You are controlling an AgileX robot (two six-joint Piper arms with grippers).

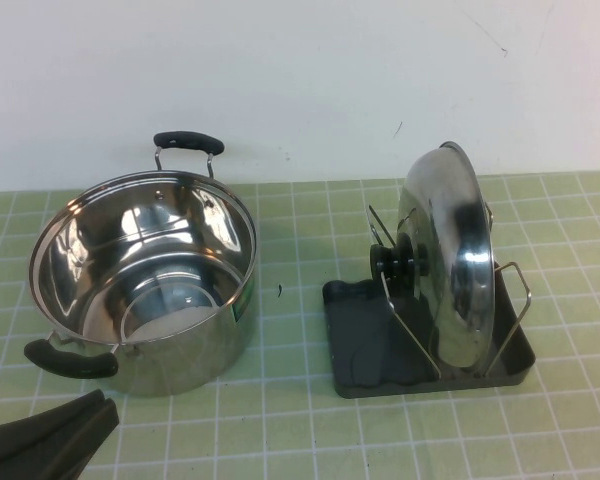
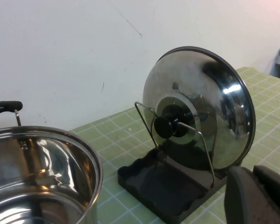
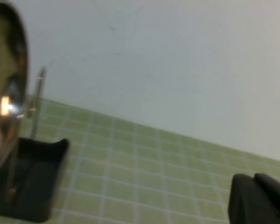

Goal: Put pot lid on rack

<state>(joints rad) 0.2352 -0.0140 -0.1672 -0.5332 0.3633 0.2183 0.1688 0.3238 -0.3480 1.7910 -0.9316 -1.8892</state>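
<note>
The shiny steel pot lid (image 1: 450, 260) stands on edge in the rack (image 1: 365, 350), held between the wire loops, its black knob (image 1: 398, 260) facing the pot. It also shows in the left wrist view (image 2: 214, 107) on the dark tray (image 2: 163, 186), and its edge (image 3: 4, 107) shows in the right wrist view beside the rack (image 3: 32, 182). My left gripper (image 1: 90, 410) is shut and empty at the near left, in front of the pot. My right gripper (image 3: 254, 179) is shut and empty, to the right of the rack and outside the high view.
The deep steel pot (image 1: 140, 270) with two black handles stands open at the left on the green tiled table (image 1: 290, 420). A white wall runs behind the table.
</note>
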